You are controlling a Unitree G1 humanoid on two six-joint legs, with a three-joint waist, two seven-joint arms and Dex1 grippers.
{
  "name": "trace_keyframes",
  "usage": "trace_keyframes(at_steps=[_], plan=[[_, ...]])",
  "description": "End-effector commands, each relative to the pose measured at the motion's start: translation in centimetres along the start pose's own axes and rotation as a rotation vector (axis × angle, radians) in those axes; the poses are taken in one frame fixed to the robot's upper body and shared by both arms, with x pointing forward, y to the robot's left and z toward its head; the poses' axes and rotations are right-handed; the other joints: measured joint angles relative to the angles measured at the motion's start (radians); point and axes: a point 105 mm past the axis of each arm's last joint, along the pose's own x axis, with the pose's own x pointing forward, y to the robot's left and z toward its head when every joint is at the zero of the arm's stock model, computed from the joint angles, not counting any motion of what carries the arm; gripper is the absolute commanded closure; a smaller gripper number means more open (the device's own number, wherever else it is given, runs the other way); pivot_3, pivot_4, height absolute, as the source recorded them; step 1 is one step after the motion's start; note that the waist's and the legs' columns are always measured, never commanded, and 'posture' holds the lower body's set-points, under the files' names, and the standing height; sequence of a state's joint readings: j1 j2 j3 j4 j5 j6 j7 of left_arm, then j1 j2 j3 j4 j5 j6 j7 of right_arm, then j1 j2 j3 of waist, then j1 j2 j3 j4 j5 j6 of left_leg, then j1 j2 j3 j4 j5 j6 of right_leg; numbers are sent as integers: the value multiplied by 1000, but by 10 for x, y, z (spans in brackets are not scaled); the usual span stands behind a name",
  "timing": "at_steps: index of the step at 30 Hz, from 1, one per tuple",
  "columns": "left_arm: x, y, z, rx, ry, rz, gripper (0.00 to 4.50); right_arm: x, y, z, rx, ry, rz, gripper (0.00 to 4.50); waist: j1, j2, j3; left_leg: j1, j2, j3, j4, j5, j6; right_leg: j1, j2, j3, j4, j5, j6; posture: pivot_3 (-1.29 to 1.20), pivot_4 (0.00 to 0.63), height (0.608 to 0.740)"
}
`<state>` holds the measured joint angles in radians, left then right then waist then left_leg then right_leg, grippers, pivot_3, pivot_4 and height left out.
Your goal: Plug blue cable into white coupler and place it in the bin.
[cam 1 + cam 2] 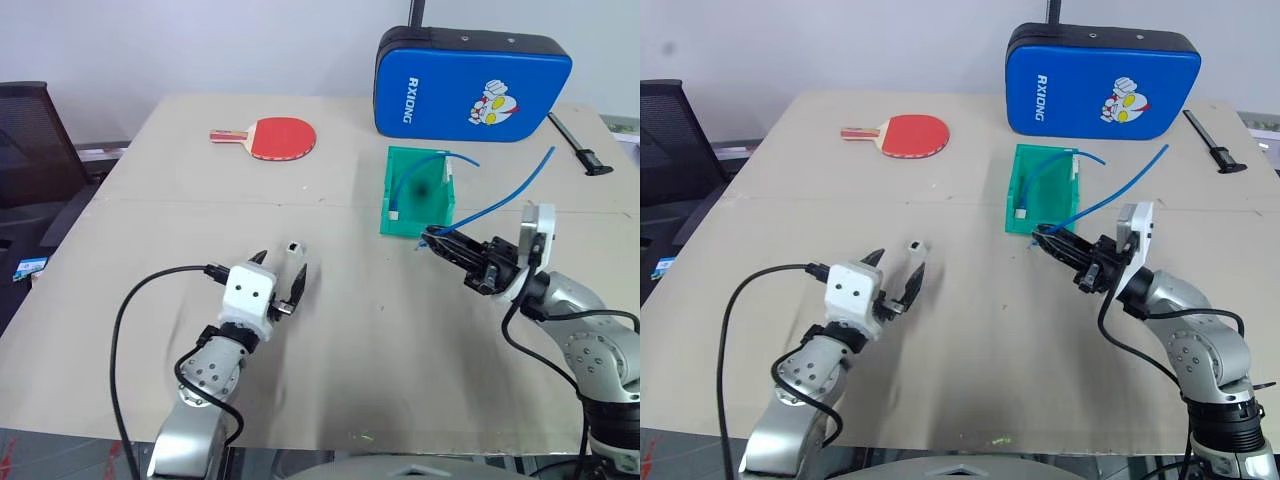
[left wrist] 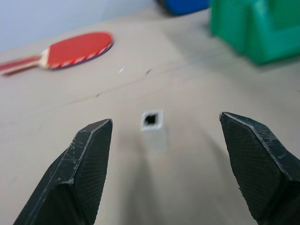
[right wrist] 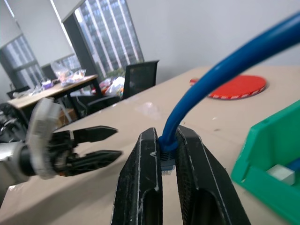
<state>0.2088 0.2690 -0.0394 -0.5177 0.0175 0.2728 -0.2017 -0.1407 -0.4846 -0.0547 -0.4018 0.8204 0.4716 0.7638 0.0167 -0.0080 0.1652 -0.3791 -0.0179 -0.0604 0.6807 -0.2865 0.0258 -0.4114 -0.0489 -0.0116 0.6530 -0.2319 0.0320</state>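
I see my left gripper [image 1: 284, 283] low over the tan table [image 1: 330, 330], its two black fingers spread wide apart and holding nothing. The white coupler [image 1: 293, 248] stands upright on the table just past those fingertips, dark socket facing up. My right gripper [image 1: 440, 241] is clamped tight on the blue cable [image 1: 520, 191] near its plug, and the cable arcs up and away behind it. The tips sit just in front of the green bin [image 1: 402, 214], which already holds another blue cable with a white block. A red paddle [image 1: 270, 137] and a blue padded case [image 1: 470, 85] lie farther back.
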Motion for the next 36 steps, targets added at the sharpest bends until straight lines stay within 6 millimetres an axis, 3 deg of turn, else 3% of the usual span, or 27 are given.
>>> trace_keyframes(at_steps=[1, 12, 15, 20, 24, 30, 36], plan=[[13, 3, 6, 4, -52, 13, 765, 6, 14, 5, -56, -8, 52, 4500, 0, 0, 0, 0, 0, -1, 0, 0, 0, 0, 0, -1, 0, 0, 0, 0, 150, 740], [38, 14, -21, -56, 22, -55, 765, 4, 13, 3, -69, -8, 4, 4500, -2, 0, 0, 0, 0, -1, -1, 0, 0, 0, 0, -1, 0, 0, 0, 0, 150, 740], [44, 16, -23, -57, 21, -70, 1581, 4, 13, 3, -71, -9, -4, 4500, -2, 0, 0, 0, -1, -1, -1, 0, 0, 0, 0, -1, 0, 0, 0, 0, 150, 740], [48, 7, -24, -49, 15, -136, 4057, 5, 17, 0, -68, -9, -7, 4500, -2, 0, 0, 0, -1, -1, -1, 0, 0, 0, 0, -1, 1, 0, 0, 0, 150, 740], [49, 4, -22, -30, 3, -152, 4203, 7, 19, 0, -83, 3, -2, 4500, -2, 0, 0, 0, -1, -1, -1, 0, 0, 0, -1, -1, 1, 0, 0, 0, 150, 740], [58, -19, 27, 72, -197, -211, 4203, 38, 23, 13, -267, 11, 22, 4500, -3, 0, 0, 0, -2, -1, -1, 0, 0, 0, -1, -1, 1, 0, 0, 0, 150, 740], [65, -50, 72, 73, -340, -255, 4203, 79, 10, 16, -474, 6, -41, 4500, -4, 0, 0, 0, -2, -1, -1, 0, -1, -1, 0, -1, 1, 0, 0, 0, 150, 740]])
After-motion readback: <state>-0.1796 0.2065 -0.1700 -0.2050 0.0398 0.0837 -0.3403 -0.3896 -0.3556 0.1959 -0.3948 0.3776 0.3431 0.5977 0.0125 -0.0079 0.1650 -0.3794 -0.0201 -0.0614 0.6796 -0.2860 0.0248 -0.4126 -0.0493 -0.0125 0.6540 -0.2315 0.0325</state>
